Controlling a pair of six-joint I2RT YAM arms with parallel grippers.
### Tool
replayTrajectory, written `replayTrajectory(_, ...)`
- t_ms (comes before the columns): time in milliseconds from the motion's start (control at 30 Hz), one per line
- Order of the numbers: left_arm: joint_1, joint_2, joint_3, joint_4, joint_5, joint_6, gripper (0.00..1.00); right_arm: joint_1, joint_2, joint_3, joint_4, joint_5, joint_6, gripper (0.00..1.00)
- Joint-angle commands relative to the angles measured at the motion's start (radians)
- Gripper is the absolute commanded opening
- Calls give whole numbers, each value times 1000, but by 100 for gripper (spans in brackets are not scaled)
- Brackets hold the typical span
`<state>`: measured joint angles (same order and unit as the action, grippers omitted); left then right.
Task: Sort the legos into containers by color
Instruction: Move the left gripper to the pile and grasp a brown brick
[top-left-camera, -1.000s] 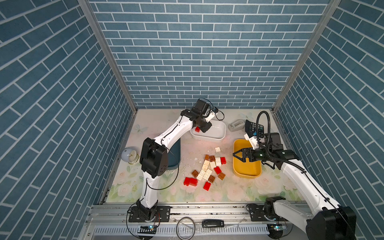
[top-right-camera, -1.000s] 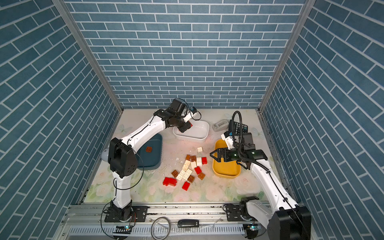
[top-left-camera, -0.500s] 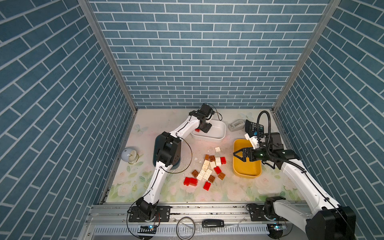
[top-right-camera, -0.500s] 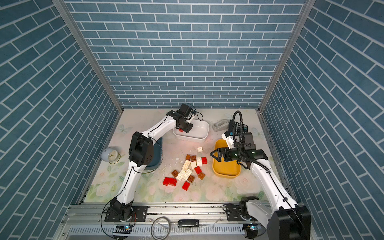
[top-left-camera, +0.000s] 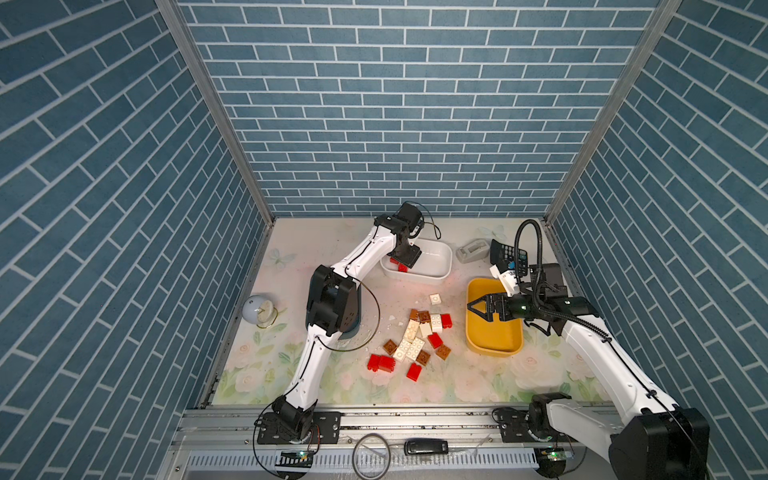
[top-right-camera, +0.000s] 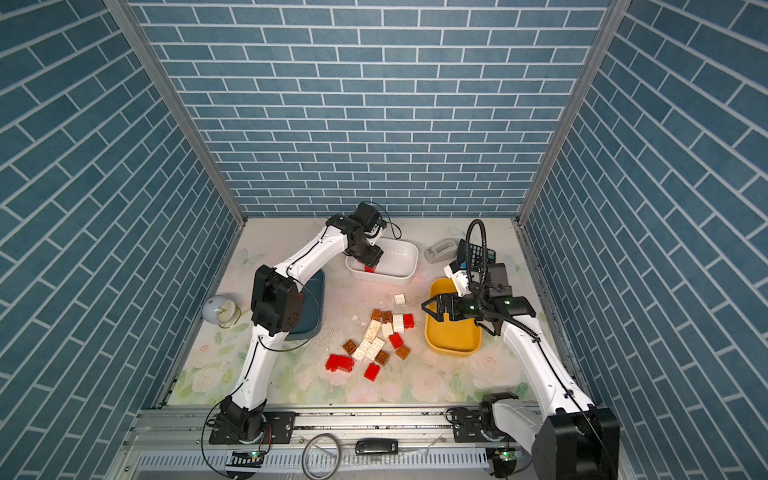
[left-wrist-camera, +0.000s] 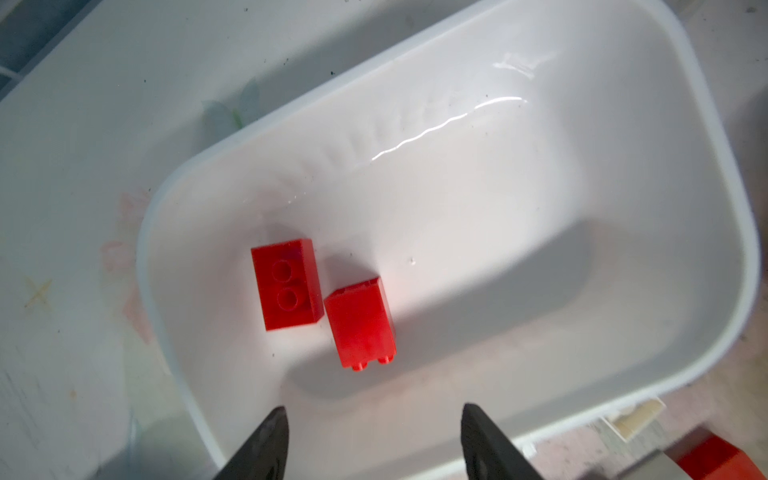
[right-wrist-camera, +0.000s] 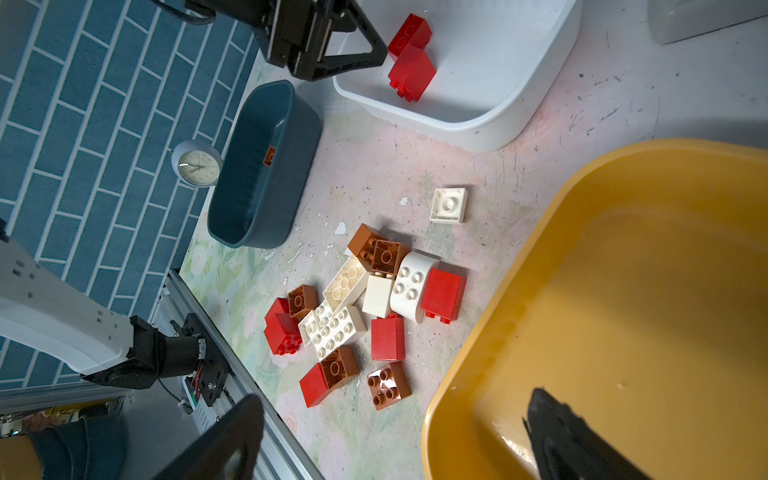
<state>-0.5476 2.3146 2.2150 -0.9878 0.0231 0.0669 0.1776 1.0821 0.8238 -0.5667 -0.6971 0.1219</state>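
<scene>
Your left gripper (left-wrist-camera: 372, 409) has parted, empty; two red bricks (left-wrist-camera: 359, 322) lie at the 9 o'clock end of the white tub (top-left-camera: 437, 249), the rest bare. Your right gripper (top-left-camera: 477, 309) stays spread.

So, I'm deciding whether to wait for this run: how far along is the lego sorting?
Early. Done: two red legos lie in the white tub, one brown lego in the teal tub. In hand: nothing; the left gripper over the white tub and the right gripper over the empty yellow tub both have open jaws. Left: the mixed pile on the table, including the white ones.
</scene>
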Motion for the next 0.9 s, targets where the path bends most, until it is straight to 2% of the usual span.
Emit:
replayTrajectory(0, -6, -131, -74, -74, 21, -49, 69, -5, 0, 22, -15, -13, -49, 99)
replayTrajectory(233, -63, -344, -364, -29, 25, -182, 72, -4, -5, 11, -12, -20, -44, 99)
replayTrajectory(400, -109, -453, -558, 68, 39, -323, 72, -4, -10, -3, -11, -26, -41, 99)
replayTrajectory(600, -169, -451, -672, 174, 28, -464, 70, -4, -17, -21, 3, -31, -23, 99)
replayTrajectory(867, -215, -364, -676, 205, 33, -474, 62, -4, -30, -36, -1, -25, -22, 99)
